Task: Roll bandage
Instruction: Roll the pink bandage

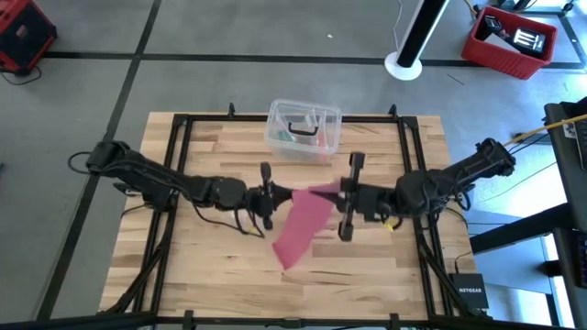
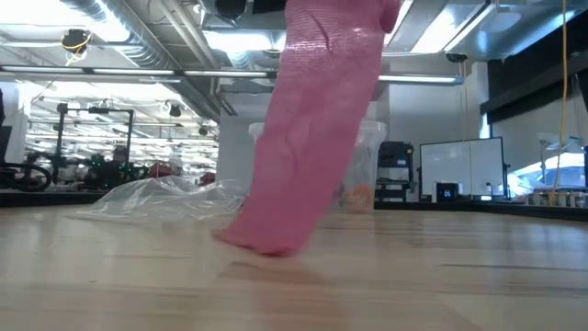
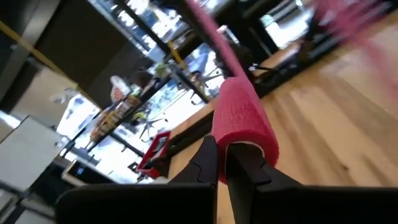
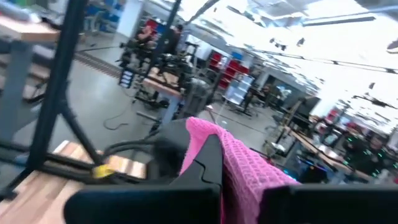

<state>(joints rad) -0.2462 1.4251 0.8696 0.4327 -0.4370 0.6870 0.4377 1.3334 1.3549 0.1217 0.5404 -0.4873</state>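
desk (image 1: 202, 266): light wood planks with a dark frame along the edges, both arms reaching in from the sides to meet near the middle
bandage (image 1: 301, 229): pink fabric strip, held up over the middle of the desk between the two grippers; hangs down slanting, lower end touching the desk in the low view (image 2: 276, 234); one end wound into a short roll at the left fingers (image 3: 244, 121)
clear plastic box (image 1: 304, 130): far side of the desk, behind the bandage, small items inside
plastic wrapper (image 2: 161, 200): crumpled, clear, lying on the desk beside the box in the low view
left gripper (image 1: 267, 197): mid-desk, fingers (image 3: 208, 163) closed tight on the rolled end of the bandage
right gripper (image 1: 347, 197): mid-desk facing the left one, fingers (image 4: 208, 163) closed, pinching the upper end of the strip, fabric draped over them
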